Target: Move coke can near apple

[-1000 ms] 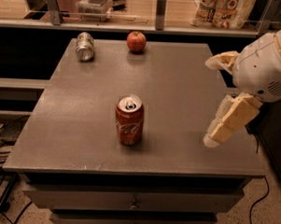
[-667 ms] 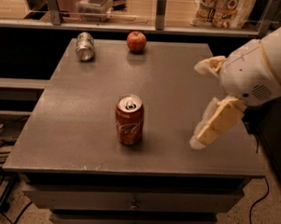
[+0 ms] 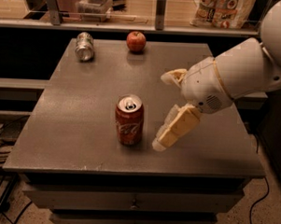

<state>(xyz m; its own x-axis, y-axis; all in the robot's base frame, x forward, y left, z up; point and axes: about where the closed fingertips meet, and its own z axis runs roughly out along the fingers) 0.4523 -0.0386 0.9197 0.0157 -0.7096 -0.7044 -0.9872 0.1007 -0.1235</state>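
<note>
The red coke can (image 3: 129,121) stands upright near the front middle of the grey table (image 3: 75,111), its silver top with the tab facing up. The red apple (image 3: 136,41) sits at the table's far edge, well behind the can. My gripper (image 3: 160,111) comes in from the right on a white arm and hangs just right of the can, a little above the table. It is open and empty. One cream finger (image 3: 177,127) points down toward the can's base and the other (image 3: 172,77) is higher and farther back. Neither touches the can.
A plain silver can (image 3: 84,46) lies on its side at the far left of the table, left of the apple. Behind the table runs a shelf with a clear plastic box (image 3: 94,2) and snack bags (image 3: 224,10). Drawers sit under the tabletop and cables lie on the floor at left.
My gripper has moved left and slightly forward, from the table's right edge to just beside the coke can. The can, the apple and the silver can have not moved.
</note>
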